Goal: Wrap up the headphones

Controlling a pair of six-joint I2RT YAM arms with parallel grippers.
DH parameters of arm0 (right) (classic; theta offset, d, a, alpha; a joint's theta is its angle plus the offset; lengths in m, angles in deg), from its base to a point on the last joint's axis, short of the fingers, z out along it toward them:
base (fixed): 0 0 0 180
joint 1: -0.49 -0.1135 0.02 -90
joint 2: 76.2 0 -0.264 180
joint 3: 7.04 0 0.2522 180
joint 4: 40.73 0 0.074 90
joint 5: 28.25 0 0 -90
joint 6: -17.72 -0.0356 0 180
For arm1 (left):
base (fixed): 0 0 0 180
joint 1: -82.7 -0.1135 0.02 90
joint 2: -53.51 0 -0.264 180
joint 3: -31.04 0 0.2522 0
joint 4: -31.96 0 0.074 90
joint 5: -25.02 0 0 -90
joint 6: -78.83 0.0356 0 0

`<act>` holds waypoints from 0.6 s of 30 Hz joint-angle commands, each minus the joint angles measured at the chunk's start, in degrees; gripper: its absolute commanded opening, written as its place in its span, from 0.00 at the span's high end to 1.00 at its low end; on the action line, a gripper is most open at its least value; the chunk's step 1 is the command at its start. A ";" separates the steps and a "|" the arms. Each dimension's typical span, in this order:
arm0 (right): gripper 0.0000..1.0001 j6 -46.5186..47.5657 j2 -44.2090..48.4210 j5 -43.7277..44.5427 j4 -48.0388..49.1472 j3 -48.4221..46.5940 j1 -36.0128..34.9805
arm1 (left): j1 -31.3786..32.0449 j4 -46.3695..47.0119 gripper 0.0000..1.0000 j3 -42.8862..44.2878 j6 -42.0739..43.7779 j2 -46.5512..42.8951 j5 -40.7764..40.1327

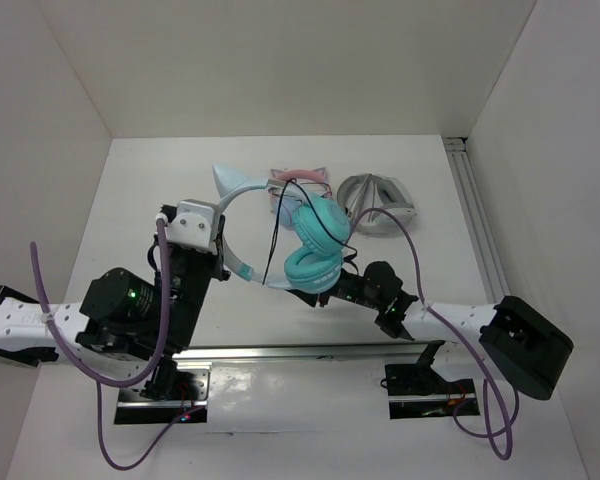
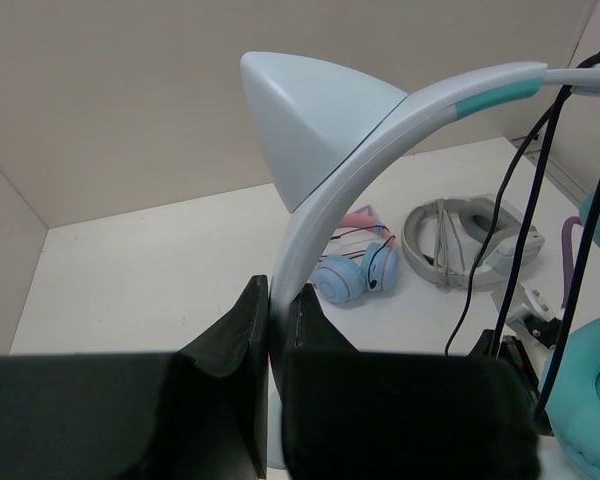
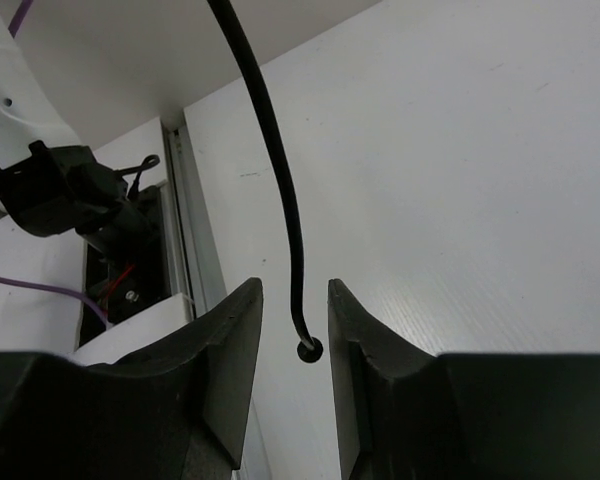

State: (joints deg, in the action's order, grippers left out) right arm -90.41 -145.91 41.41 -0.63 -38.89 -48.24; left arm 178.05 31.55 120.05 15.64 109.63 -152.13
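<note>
The headphones (image 1: 313, 245) sit at the middle of the top view, raised off the tabletop (image 1: 160, 180). The left claw (image 2: 277, 300) is clamped on the pale headband (image 2: 380, 130) just below one pointed cat ear (image 2: 310, 110), and the teal cups hang toward the right arm. What the next move turns on shows in the right wrist view. The thin black cable (image 3: 280, 180) drops from the upper left of that frame almost straight down, and its free tip hangs in the gap between the fingers of the right claw (image 3: 295, 300). It is nearer the right-hand finger and, as far as I can tell, touches neither. The jaws stand apart with nothing pinched. The cable's long axis runs along the fingers rather than across them, and the right arm is the nearer and the only free one. My guess is that closing there would catch the tip. No box, tray or bin shows. A pink-banded pair (image 2: 352, 275) and a folded grey-white pair (image 2: 460, 240) lie apart on the tabletop beyond.
</note>
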 commanded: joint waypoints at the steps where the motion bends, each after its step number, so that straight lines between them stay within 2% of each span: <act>1: 0.60 1.26 1.69 0.47 1.59 -1.43 -0.49 | 0.19 4.23 1.00 0.87 -2.46 -1.80 -3.90; 4: 0.61 1.26 2.92 1.09 1.07 -0.90 -0.49 | 0.19 4.23 1.00 0.34 -2.46 -1.80 -3.90; 9: 0.81 1.78 4.06 1.62 0.54 -0.37 -0.49 | 0.19 4.23 1.00 0.34 -2.46 -1.80 -3.90; 13: 0.84 1.17 3.54 1.62 1.67 0.16 -0.49 | 0.19 4.23 1.00 0.34 -3.08 -1.80 -3.90; 14: 0.88 1.17 3.01 1.62 1.68 0.16 -0.49 | 0.19 4.23 1.00 0.34 -3.08 -1.80 -3.90; 17: 0.92 0.65 2.39 1.62 2.21 -0.37 -0.49 | 0.19 4.23 1.00 0.34 -3.08 -1.80 -3.90; 18: 0.97 0.64 2.39 1.62 2.82 -0.37 -0.49 | 0.19 4.23 1.00 0.34 -3.08 -1.80 -3.90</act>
State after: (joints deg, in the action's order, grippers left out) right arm -89.60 -143.29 42.11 -1.09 -38.80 -48.28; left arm 178.05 31.02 119.44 15.51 109.10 -152.13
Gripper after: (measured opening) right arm 0.060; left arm 0.126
